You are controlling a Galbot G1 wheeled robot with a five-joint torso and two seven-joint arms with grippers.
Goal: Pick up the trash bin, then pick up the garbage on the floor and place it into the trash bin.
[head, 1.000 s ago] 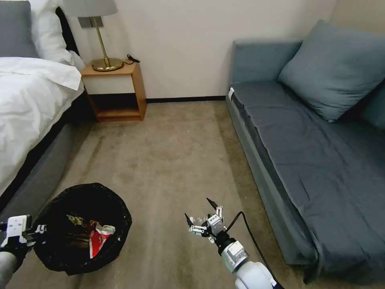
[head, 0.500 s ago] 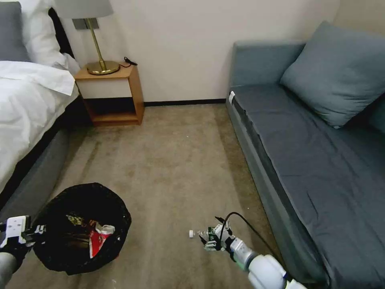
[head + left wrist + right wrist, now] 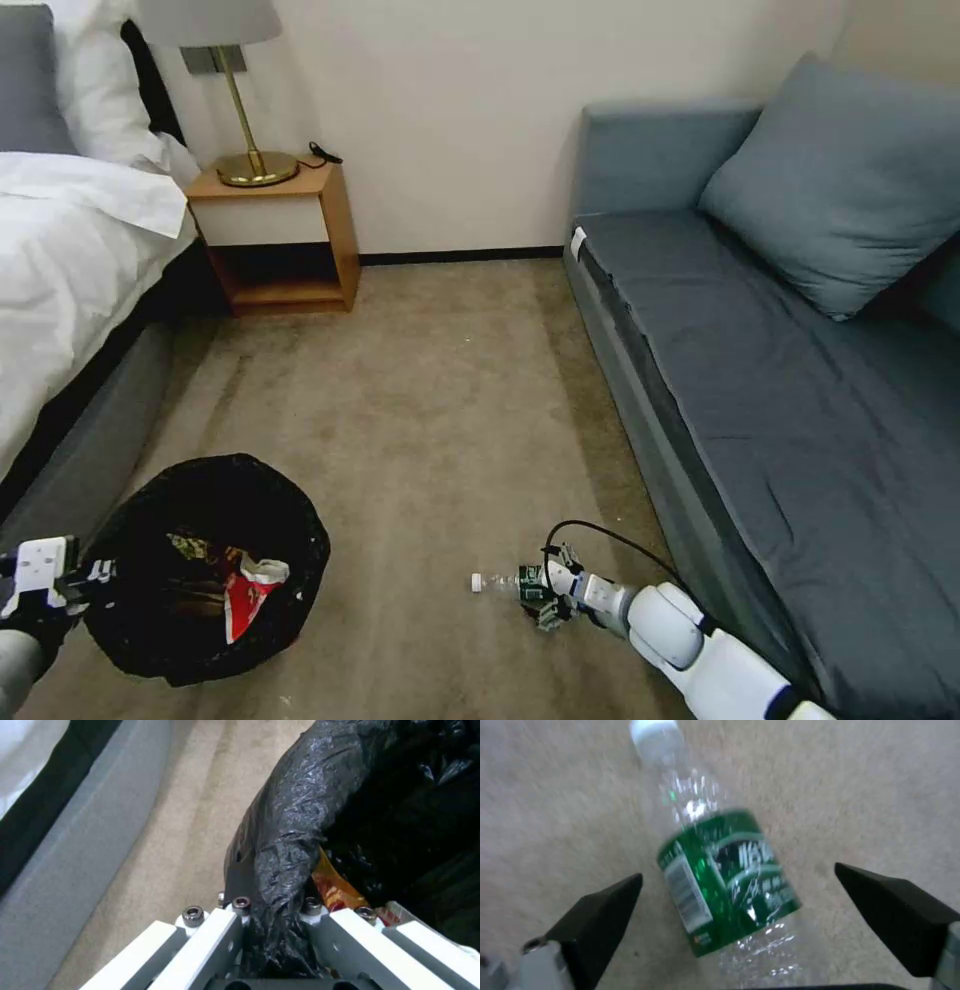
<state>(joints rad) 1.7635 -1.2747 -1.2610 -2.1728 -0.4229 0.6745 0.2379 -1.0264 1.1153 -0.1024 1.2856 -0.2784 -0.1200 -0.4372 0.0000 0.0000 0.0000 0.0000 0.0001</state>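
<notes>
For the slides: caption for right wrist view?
Open right gripper straddles a clear green-labelled bottle lying on carpet.

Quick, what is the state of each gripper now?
Left gripper: shut on the trash bin, at its bag-covered rim.
Right gripper: open, fingers either side of the bottle on the carpet.

One trash bin near left, one clear bottle on the carpet, one lamp, one nightstand, one sofa right, one bed left.
</notes>
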